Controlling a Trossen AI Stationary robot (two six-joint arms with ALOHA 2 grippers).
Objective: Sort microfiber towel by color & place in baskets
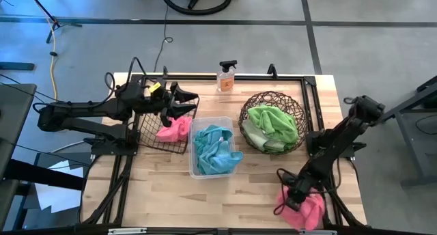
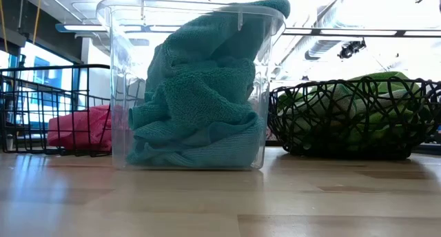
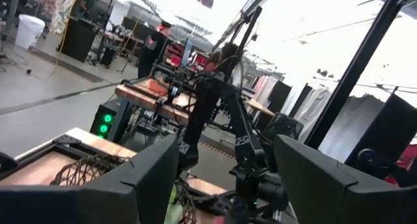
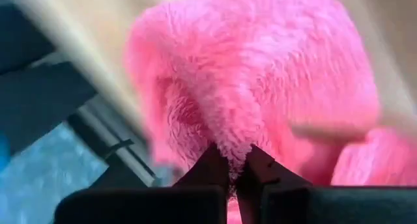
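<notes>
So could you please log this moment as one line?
right gripper: shut on pink towel, table's near right corner | left gripper: open over wire basket

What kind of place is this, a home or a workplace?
Most likely a robotics lab or workshop, not a home. The wooden table stands on a grey concrete floor with cables lying across it, and the left wrist view shows more equipment benches and overhead strip lights in a large open hall.

The light wooden table (image 1: 171, 187) carries a black wire basket (image 1: 153, 141) at nine o'clock, a clear tub (image 1: 196, 172) at centre, a round woven basket (image 1: 254, 102) at two, a spray bottle (image 1: 226, 76) at twelve, and a pink towel (image 1: 307, 211) at five.
</notes>
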